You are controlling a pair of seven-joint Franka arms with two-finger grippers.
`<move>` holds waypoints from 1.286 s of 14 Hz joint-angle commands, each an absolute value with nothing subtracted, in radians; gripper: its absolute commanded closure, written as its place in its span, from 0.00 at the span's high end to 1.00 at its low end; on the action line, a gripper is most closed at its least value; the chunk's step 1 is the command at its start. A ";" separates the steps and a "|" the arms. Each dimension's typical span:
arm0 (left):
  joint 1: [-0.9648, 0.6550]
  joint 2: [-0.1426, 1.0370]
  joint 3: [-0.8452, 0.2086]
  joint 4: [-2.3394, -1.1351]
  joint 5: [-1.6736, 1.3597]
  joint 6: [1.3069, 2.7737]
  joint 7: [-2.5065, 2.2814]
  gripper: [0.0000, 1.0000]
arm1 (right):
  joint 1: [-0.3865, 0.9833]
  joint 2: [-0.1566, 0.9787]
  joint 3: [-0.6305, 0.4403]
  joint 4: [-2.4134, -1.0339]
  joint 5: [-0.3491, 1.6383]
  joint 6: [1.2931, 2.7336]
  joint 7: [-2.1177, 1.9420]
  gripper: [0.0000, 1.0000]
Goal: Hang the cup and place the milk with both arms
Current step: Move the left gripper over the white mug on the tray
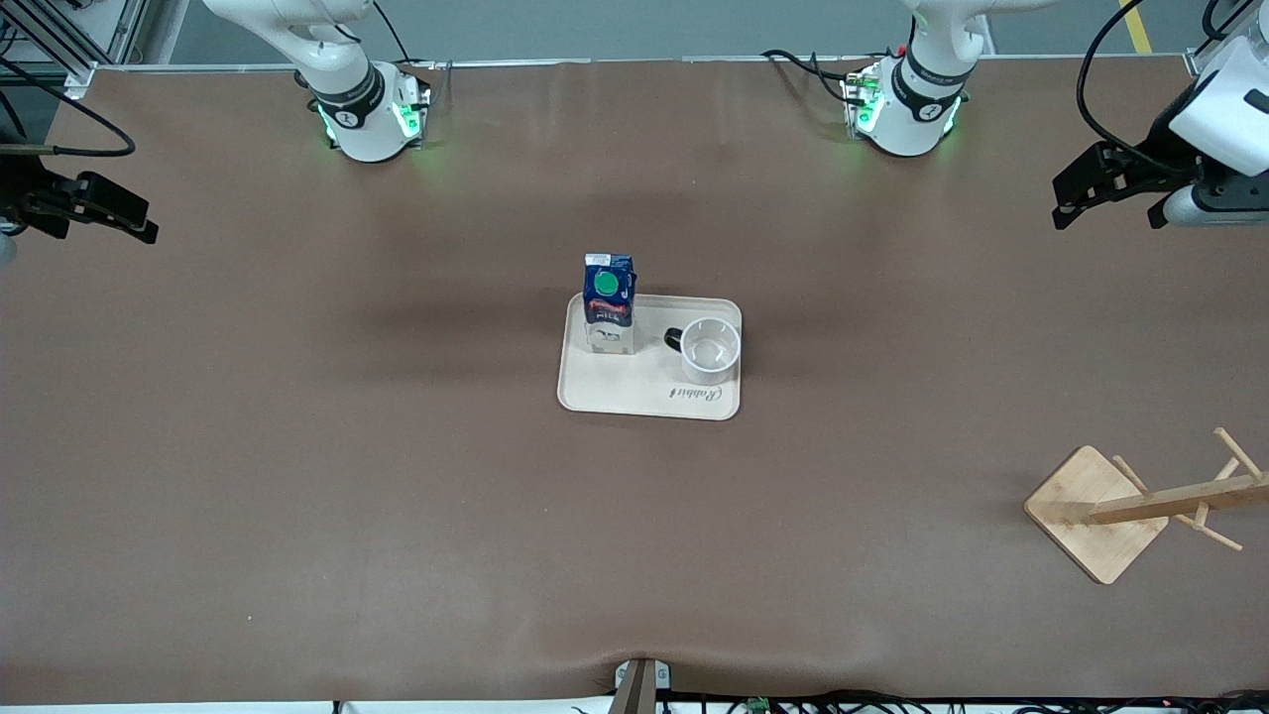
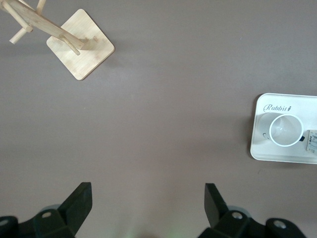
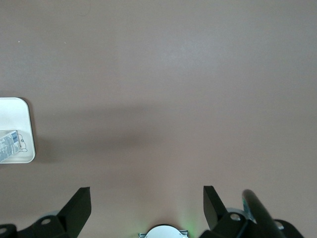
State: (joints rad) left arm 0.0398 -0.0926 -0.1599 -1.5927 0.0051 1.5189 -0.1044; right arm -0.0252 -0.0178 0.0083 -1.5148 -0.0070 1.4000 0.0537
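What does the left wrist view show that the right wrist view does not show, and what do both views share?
Only the left wrist view shows the wooden rack, the cup on the tray, and the open left gripper over bare table.

Only the right wrist view shows the open right gripper and a green-lit arm base beneath it.

Both views show the brown table, part of the white tray and a piece of the milk carton on it. Both grippers hold nothing.
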 commanded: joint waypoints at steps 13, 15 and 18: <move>0.032 0.058 -0.320 -1.534 0.011 1.545 -0.120 1.00 | -0.031 -0.037 0.011 -1.532 -0.008 1.401 0.061 1.00; 0.031 0.093 -0.380 -1.534 0.032 1.555 -0.126 1.00 | -0.029 -0.037 0.011 -1.532 -0.006 1.401 0.061 1.00; -0.046 0.152 -0.423 -1.537 0.098 1.585 -0.176 1.00 | -0.029 -0.038 0.011 -1.532 -0.008 1.402 0.063 1.00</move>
State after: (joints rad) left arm 0.0021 0.1060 -0.4075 -1.5655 0.0514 1.5793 -0.1423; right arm -0.0257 -0.0178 0.0074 -1.5150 -0.0070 1.4000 0.0537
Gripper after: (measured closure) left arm 0.000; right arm 0.000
